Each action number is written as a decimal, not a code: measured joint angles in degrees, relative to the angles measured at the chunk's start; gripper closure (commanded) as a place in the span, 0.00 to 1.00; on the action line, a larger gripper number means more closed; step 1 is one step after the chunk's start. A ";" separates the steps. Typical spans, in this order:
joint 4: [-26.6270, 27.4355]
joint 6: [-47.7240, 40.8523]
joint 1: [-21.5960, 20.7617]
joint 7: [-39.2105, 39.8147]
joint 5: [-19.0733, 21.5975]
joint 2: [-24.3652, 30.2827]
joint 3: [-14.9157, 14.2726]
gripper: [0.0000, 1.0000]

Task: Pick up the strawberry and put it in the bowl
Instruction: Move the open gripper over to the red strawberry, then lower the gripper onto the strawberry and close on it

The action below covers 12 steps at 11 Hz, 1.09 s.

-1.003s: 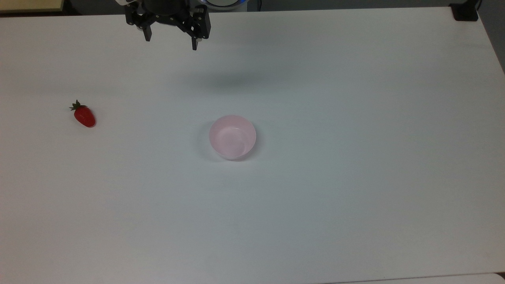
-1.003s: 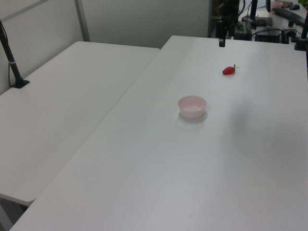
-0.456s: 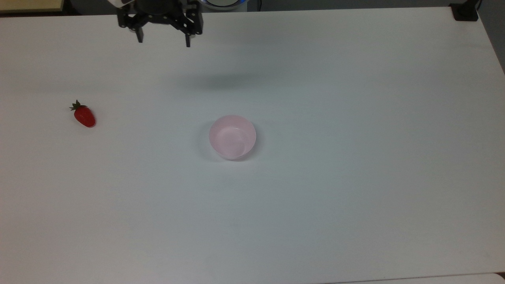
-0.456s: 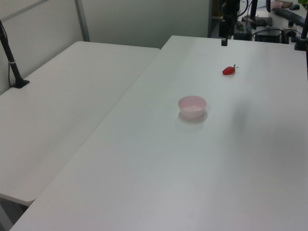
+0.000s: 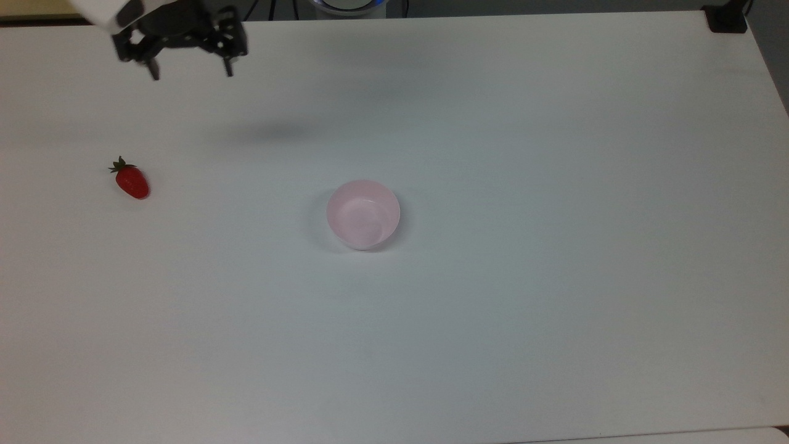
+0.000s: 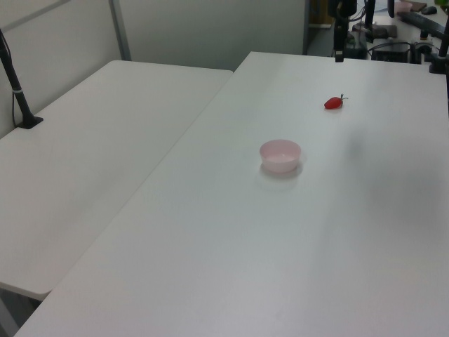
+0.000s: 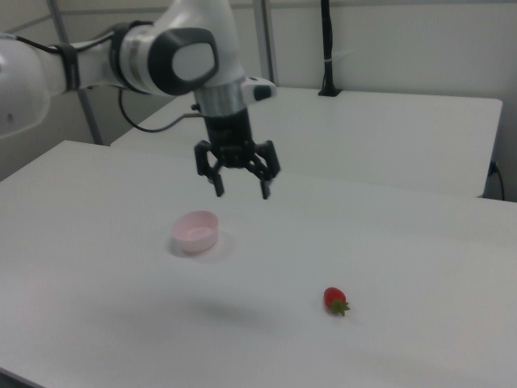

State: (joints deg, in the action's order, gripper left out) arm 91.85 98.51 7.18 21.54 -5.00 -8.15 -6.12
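My gripper (image 5: 188,73) has shifted toward the top view's left since half a second ago, when it hung nearer the middle of the far edge; its shadow on the surface (image 5: 555,185) has slid the same way. Fingers spread wide, holding nothing, raised well clear of the surface. In the right view the gripper (image 7: 241,192) hangs above and behind the bowl (image 7: 195,230).

Strawberry (image 5: 132,181) unmoved: lying on its side near the top view's left edge, leafy cap pointing up and left, well apart from my gripper and from the bowl (image 5: 363,214). Bowl unmoved too, upright, nothing in it, near the middle of the surface.

Left view: strawberry (image 6: 333,103) beyond the bowl (image 6: 280,155), both on the same surface. A second white table (image 6: 91,154) adjoins it on the left view's left, a black post (image 6: 15,88) clamped at its edge. Nothing lies between gripper and strawberry.
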 measured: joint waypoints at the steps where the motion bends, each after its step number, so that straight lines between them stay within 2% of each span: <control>1: 0.00 2.12 1.92 3.01 0.00 -1.40 -0.04 0.00; 6: 0.01 13.49 9.92 12.37 -0.01 -9.83 -0.11 0.00; 7: 0.02 15.82 11.23 14.85 -0.03 -12.04 -0.11 0.05; 9: -0.03 19.38 12.82 17.00 -0.04 -16.19 -0.10 0.07; 10: -0.07 20.44 13.00 17.58 -0.04 -17.86 -0.10 0.19; 12: -0.13 21.23 12.94 18.05 -1.54 -20.28 0.09 0.25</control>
State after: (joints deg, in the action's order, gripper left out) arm 91.72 119.75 20.12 39.59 -6.54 -28.43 -6.03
